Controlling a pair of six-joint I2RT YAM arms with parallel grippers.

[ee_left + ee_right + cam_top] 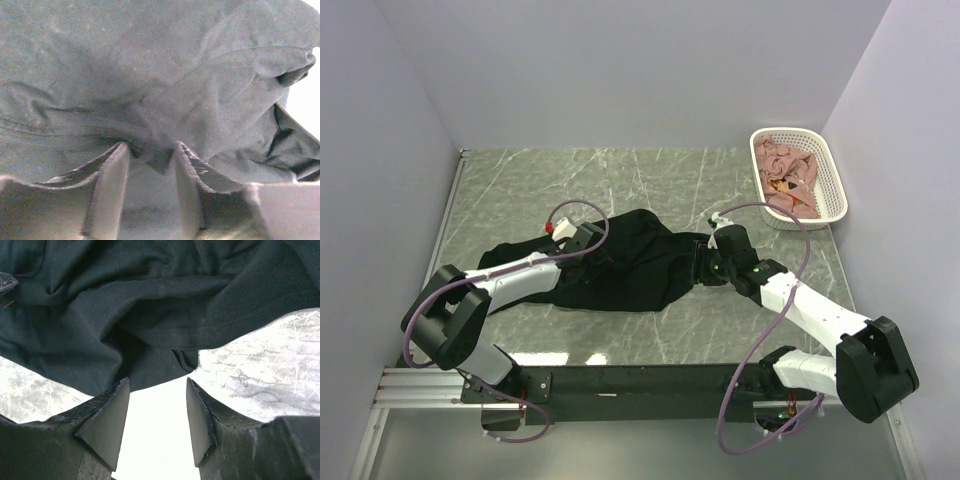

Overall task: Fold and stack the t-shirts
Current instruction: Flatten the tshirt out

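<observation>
While the black t-shirt point(630, 265) smothers the left gripper point(150, 149), hold impossible to tell, right gripper point(158, 385) gapes empty at its hem.

Top view bright, even, glare on table point(620, 185); L wrist hazy, soft; R wrist bkgd overexposed.

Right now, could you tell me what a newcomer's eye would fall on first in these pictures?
A crumpled black t-shirt sprawls across the middle of the marbled table, with the left arm and the right arm both reaching onto it from either side. In the far right corner, a white basket holds bunched pink cloth.
</observation>
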